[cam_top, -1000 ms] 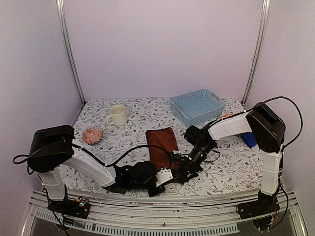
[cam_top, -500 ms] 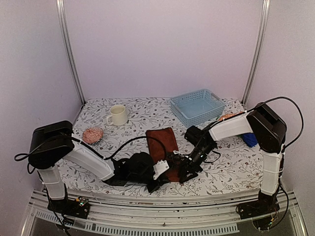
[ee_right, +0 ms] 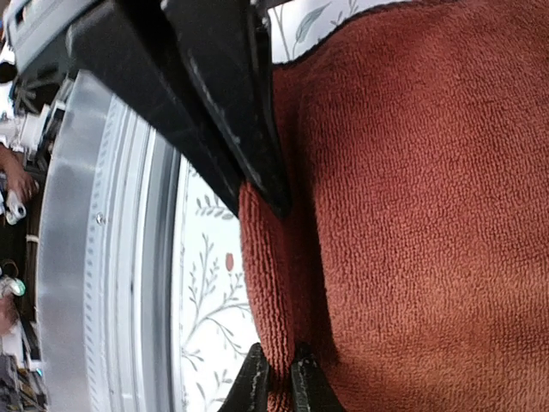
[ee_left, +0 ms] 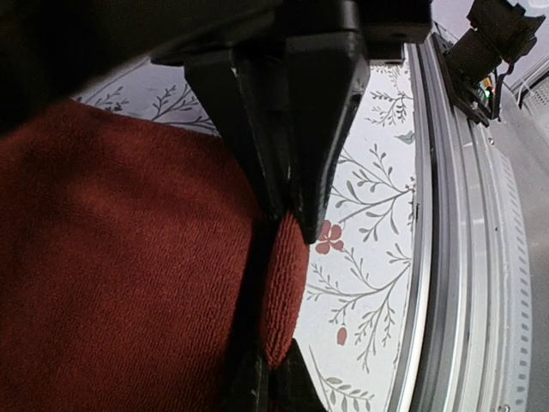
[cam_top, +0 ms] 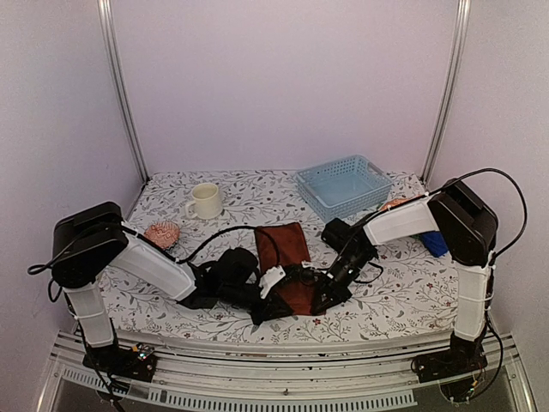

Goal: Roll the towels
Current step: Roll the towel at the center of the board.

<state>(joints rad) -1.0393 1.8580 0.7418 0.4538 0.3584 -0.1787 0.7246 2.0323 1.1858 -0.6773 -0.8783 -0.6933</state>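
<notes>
Where the brown towel [cam_top: 283, 245] lies lengthwise front-to-back, left gripper [ee_left: 289, 296] and right gripper [ee_right: 276, 283] each clench its near hem.

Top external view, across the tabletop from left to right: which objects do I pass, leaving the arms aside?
Bunched orange patterned towel → cream mug → rust-brown towel → pale blue basket → royal-blue towel
</notes>
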